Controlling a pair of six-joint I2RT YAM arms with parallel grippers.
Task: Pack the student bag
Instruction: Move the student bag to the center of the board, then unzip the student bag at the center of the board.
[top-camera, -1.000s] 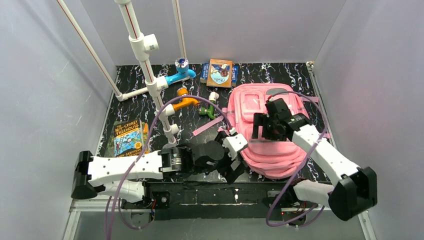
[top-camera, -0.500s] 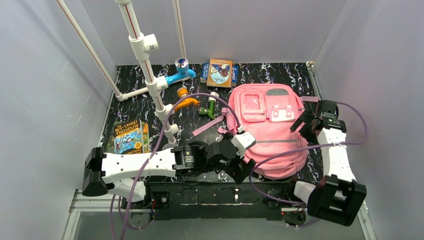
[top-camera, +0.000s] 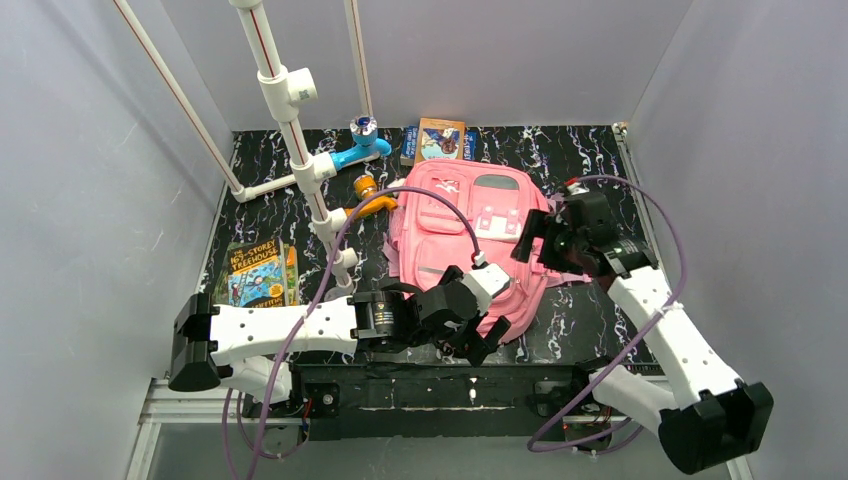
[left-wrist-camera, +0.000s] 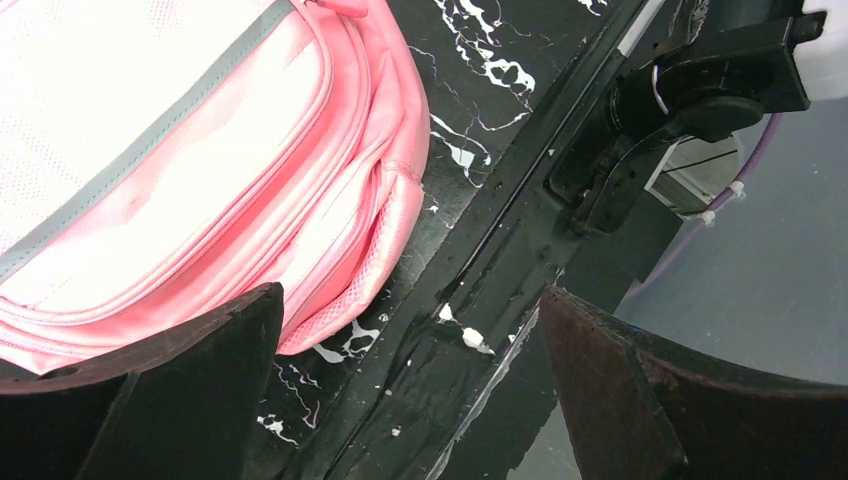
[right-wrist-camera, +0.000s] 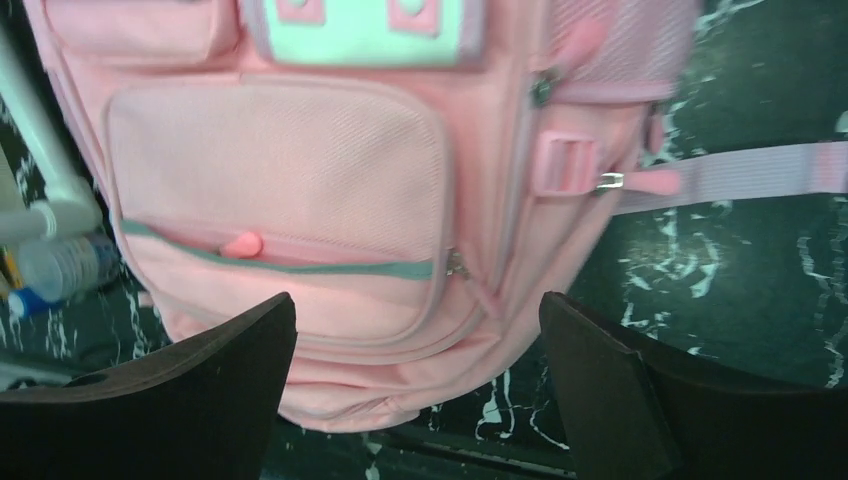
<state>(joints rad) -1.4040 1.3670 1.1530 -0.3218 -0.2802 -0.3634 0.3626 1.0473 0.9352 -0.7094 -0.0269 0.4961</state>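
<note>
The student bag (top-camera: 452, 225), a large pink backpack with grey trim, lies face up in the middle of the table, its top toward the back wall. My left gripper (top-camera: 488, 335) hangs open at the bag's near right corner, over the table's front edge. In the left wrist view the bag (left-wrist-camera: 170, 150) fills the upper left, and nothing lies between the fingers (left-wrist-camera: 200, 385). My right gripper (top-camera: 536, 245) stands open beside the bag's right side. The right wrist view shows the front zip pocket (right-wrist-camera: 280, 200) and a side strap (right-wrist-camera: 740, 170), with the right gripper (right-wrist-camera: 415, 395) empty.
A white pipe frame (top-camera: 300, 150) stands at the left. A colourful book (top-camera: 255, 272) lies near the left edge, another book (top-camera: 440, 138) at the back wall. A blue tap (top-camera: 355, 152) and an orange item (top-camera: 372, 202) lie beside the bag's left side.
The bag has slid left and toward the back, now covering the green item. My right arm swung from the table's right edge to the bag's right side. The left arm barely shifted.
</note>
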